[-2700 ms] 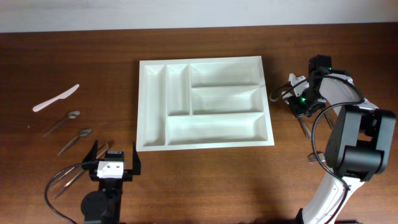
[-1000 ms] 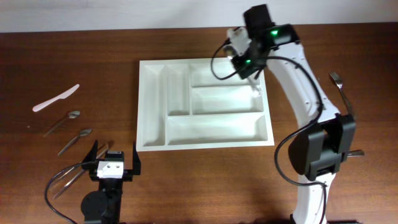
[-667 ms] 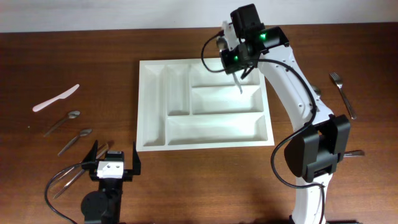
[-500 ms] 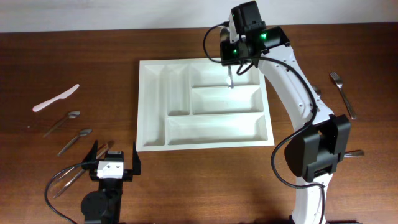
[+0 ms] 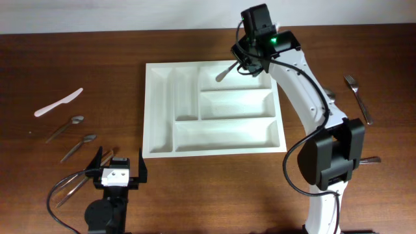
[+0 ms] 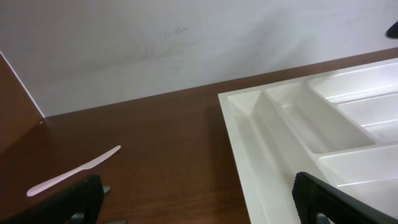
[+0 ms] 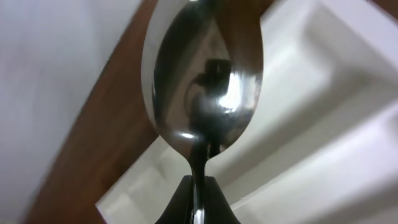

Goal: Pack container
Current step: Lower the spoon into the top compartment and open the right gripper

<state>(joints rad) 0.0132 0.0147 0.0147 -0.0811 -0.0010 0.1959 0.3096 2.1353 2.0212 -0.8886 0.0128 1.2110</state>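
Cutlery lies on both sides of the container (image 5: 224,133), which sits flat in the middle of the brown bench (image 5: 214,195), its two narrow compartments on the left and the three long ones on the right. The right pincer (image 5: 246,60) is over the far right corner of the container, and its fingers are pressed together on the handle of a metal spoon (image 5: 224,73). This spoon hangs tilted over the farthest long compartment, with the bowl pointing to the left; I cannot tell if it touches the floor of the compartment. In the right wrist view the bowl fills the upper middle of the picture, with white walls of the container behind it. The left pincer (image 5: 119,161) is near the front edge of the bench, just beside the front left corner of the container, and its fingers are wide apart with nothing between them. To its left lie a white plastic knife (image 5: 58,103), a far spoon (image 5: 64,128) and a near spoon (image 5: 78,147), all apart from the container. A fork (image 5: 359,99) lies on the right side of the bench.
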